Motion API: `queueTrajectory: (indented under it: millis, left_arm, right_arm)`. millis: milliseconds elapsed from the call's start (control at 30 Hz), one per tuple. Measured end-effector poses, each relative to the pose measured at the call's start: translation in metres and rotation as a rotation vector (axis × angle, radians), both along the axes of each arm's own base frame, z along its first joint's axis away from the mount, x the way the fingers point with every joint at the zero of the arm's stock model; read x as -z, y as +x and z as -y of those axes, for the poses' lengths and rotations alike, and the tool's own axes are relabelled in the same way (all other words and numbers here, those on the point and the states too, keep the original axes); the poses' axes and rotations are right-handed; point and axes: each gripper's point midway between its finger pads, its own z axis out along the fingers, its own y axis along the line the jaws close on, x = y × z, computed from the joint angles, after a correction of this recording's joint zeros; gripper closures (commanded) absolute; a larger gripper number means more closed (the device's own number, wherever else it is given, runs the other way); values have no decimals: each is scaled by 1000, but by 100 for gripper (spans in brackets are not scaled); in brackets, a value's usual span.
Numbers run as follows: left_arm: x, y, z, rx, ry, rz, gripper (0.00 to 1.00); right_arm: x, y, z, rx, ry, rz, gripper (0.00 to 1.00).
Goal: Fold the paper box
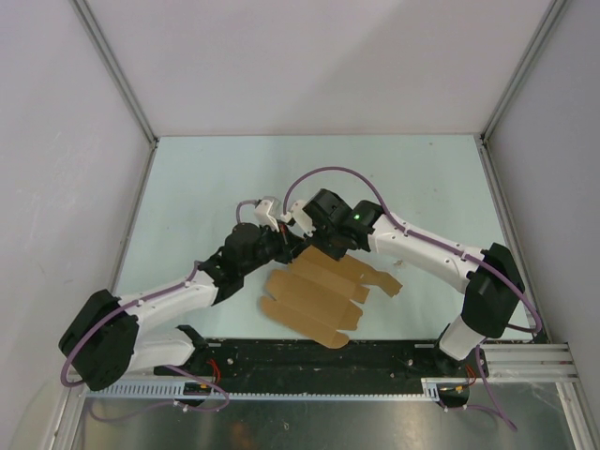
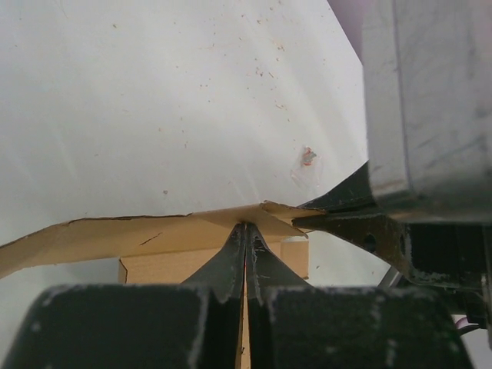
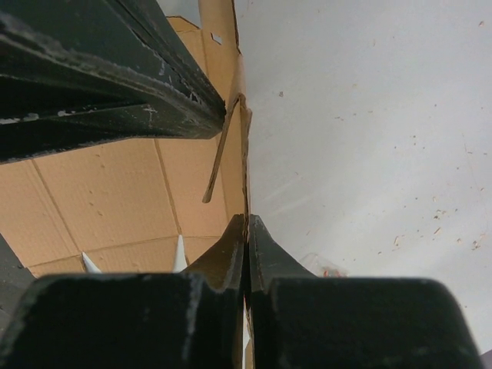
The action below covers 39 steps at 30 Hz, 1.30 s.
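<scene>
The paper box (image 1: 319,295) is a flat brown die-cut cardboard sheet with flaps, lifted at its far edge and sloping down toward the near table edge. My left gripper (image 1: 286,246) is shut on the sheet's far edge; in the left wrist view its jaws (image 2: 246,231) pinch the cardboard (image 2: 138,231). My right gripper (image 1: 314,246) is shut on the same edge just to the right; in the right wrist view it (image 3: 247,223) clamps the cardboard edge (image 3: 115,192). The two grippers nearly touch each other.
The pale table (image 1: 206,187) is walled by white panels with metal frame posts (image 1: 117,70). A black rail (image 1: 309,356) runs along the near edge between the arm bases. A small red speck (image 2: 307,157) marks the table.
</scene>
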Motion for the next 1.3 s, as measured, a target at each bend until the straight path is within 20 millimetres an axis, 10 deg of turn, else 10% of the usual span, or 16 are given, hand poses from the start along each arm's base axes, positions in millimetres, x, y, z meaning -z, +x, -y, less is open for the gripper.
queueTrajectory:
  millis: [333, 833, 1300]
  left_arm:
    - [-7, -5, -4, -5, -36, 15, 97]
    - [-49, -40, -78, -199, -120, 125, 79]
    - [-9, -27, -110, -371, 32, 52, 75]
  right_arm:
    - [0, 0, 0, 0, 0, 0, 100]
    - [6, 21, 23, 26, -110, 64, 100]
    - [-1, 61, 39, 27, -314, 309, 100]
